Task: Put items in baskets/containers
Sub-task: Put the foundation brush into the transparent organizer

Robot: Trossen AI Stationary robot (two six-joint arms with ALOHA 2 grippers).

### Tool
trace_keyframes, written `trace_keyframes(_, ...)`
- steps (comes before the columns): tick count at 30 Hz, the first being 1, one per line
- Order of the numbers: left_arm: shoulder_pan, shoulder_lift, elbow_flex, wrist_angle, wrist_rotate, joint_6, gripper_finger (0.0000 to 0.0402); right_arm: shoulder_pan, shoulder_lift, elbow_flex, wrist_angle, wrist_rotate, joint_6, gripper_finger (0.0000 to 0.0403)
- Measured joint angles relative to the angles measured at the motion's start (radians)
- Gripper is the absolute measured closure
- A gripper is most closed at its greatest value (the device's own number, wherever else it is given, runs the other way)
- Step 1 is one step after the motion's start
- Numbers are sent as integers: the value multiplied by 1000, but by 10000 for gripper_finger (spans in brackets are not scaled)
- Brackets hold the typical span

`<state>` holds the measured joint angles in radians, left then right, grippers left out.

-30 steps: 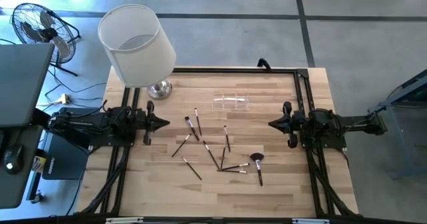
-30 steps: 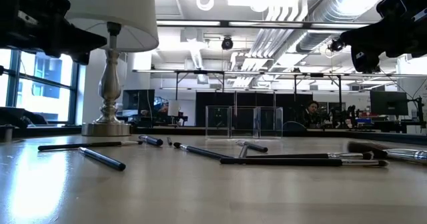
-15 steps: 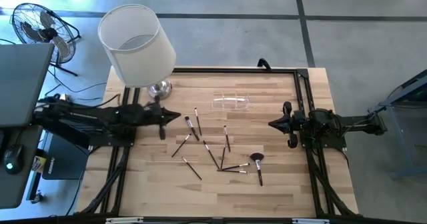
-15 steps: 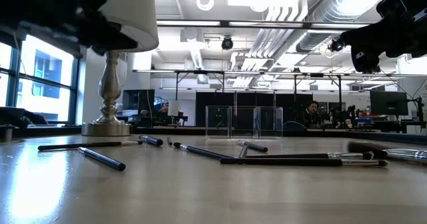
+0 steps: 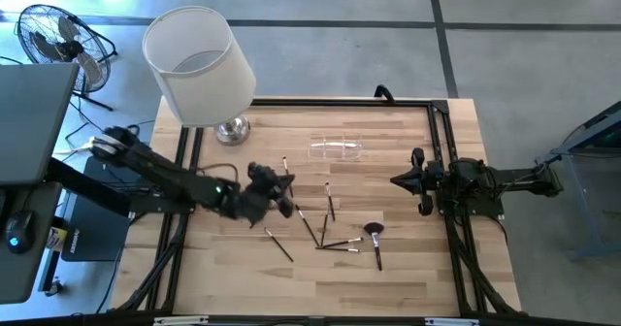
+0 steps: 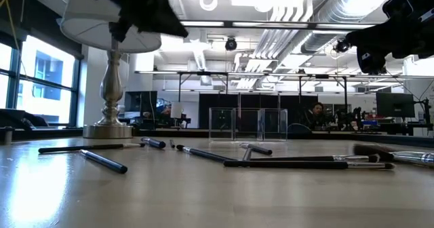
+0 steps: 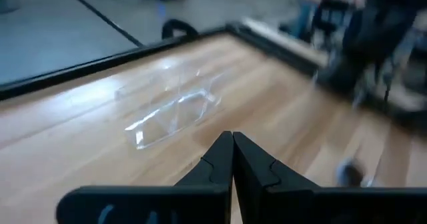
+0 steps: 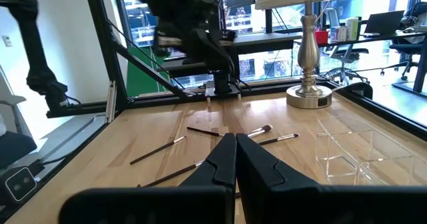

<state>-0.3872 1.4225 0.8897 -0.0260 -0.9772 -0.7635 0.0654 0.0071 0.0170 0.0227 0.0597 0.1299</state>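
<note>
Lying scattered mid-worktop [image 5: 223,268], the makeup brushes [image 5: 320,231] sit near our clear holder [image 5: 337,148], so we hover the left gripper [image 5: 283,192], fingers pressed together, above them, while the right gripper [image 5: 396,179] waits pressed together at the edge.

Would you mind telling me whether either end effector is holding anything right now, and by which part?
Nothing is held. The left end effector is shut and empty above the brushes; the right end effector is shut and empty at the table's right side.
</note>
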Motion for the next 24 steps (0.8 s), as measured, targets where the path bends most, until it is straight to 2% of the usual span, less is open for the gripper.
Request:
trace_keyframes(3,-36,96,137,-128,-82,-159,401,0,0,0,0,0,0,402)
trace_keyframes(7,-37,208,347,-469,-54,-402,401,0,0,0,0,0,0,402)
trace_keyframes(10,-11,282,494,-778,56,-654,401,0,0,0,0,0,0,402)
trace_keyframes(12,13,323,565,-984,180,-818,401,0,0,0,0,0,0,402)
trace_keyframes(14,38,348,608,-1110,305,-924,401,0,0,0,0,0,0,402)
trace_keyframes(18,86,365,616,-1194,455,-1016,401,0,0,0,0,0,0,402)
trace_keyframes(24,180,363,615,-1206,532,-1042,400,0,0,0,1,0,0,402)
